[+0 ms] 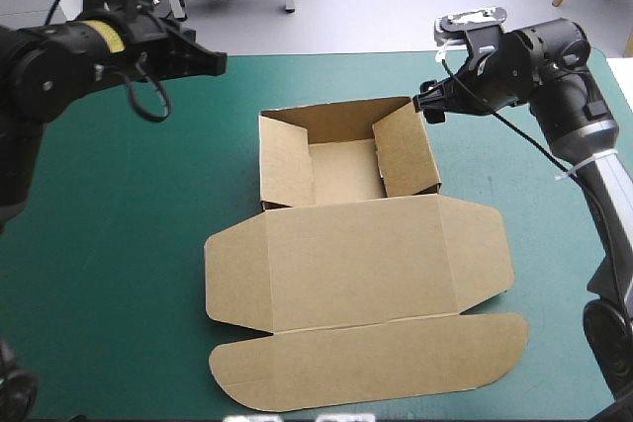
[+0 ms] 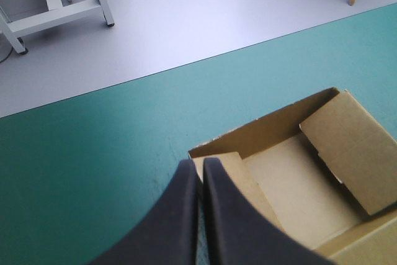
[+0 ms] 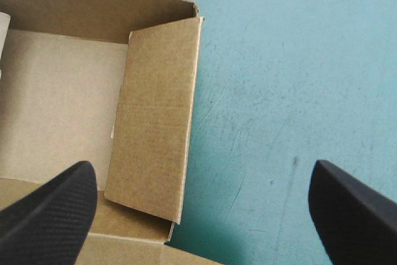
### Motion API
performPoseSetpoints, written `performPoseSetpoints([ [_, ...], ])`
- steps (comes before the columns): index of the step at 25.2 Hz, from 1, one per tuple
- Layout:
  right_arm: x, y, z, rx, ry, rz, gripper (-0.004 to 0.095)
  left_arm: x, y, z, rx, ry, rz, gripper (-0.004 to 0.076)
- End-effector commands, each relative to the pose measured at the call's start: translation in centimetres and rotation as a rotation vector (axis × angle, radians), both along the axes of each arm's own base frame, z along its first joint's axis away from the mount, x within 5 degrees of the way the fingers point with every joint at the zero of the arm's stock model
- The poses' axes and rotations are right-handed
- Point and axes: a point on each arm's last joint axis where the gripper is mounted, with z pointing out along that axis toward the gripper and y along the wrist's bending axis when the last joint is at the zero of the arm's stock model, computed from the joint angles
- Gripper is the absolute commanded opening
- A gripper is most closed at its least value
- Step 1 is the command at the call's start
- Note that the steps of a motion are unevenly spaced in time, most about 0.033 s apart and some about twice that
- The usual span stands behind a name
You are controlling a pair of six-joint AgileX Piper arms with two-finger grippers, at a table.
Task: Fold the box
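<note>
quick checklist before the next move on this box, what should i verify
1. box tray walls raised: ok.
2. lid flat on the table: ok.
3. right inner flap seated upright: not ok, it leans inward.
4. left pincer shut, clear of the box: ok.
5. right pincer open, empty, by the far right corner: ok.

The black, broad-fingered left gripper was held raised, its curved fingers pressed together into one point; the matching right gripper was held spread wide apart.
</note>
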Motion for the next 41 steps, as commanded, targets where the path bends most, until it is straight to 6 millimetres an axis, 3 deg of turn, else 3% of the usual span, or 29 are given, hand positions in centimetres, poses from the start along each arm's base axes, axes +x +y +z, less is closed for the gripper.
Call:
performPoseSetpoints([
  [1,-0.3,-0.2,0.9,0.033,-0.065,0.008,0.0833,-4.6,2.1,0.4,0.001,0.012,-0.014,-0.001],
  [8,3.6,1.2,-4.1,0.027,0.061,0.016,0.0832,-9.4,4.2,-3.9,0.028,0.117,-0.035,-0.001],
  [10,4.6,1.4,-5.9,0.008,0.115,0.021,0.0833,-10.5,4.9,-5.5,0.047,0.14,-0.029,-0.001],
  [11,5.6,1.7,-8.0,-0.013,0.173,0.028,0.0833,-11.6,5.5,-6.8,0.06,0.153,-0.024,-0.001],
  [14,6.9,2.1,-10.4,-0.029,0.225,0.037,0.0833,-13.0,6.3,-9.1,0.081,0.186,-0.021,-0.001],
  [23,8.1,2.8,-13.0,-0.008,0.268,0.059,0.0803,-15.9,7.8,-11.6,0.054,0.119,-0.026,-0.001],
  [25,8.3,2.9,-13.5,-0.011,0.283,0.058,0.0735,-16.2,7.9,-11.5,0.047,0.1,-0.025,-0.001],
  [27,8.3,2.9,-14.2,-0.019,0.319,0.058,0.0586,-16.1,7.9,-11.5,0.045,0.097,-0.026,-0.001],
  [28,8.4,2.9,-14.5,-0.023,0.332,0.058,0.0456,-16.1,7.9,-11.5,0.045,0.096,-0.026,-0.001],
  [29,8.5,2.9,-14.5,-0.021,0.328,0.057,0.0318,-16.1,7.9,-11.5,0.045,0.096,-0.026,-0.001],
  [30,8.5,2.9,-14.0,-0.014,0.302,0.057,0.0089,-16.1,7.9,-11.5,0.045,0.096,-0.026,-0.001],
  [31,8.5,2.9,-13.8,-0.008,0.286,0.057,-0.0003,-16.1,7.9,-11.5,0.045,0.096,-0.026,-0.001],
  [37,7.6,1.9,-10.9,-0.071,0.21,0.044,-0.002,-16.2,7.9,-11.5,0.046,0.102,-0.03,-0.001],
  [41,7.7,-2.3,-6.7,-0.215,0.052,-0.07,-0.0019,-16.3,7.9,-11.7,0.051,0.118,-0.028,-0.001],
])
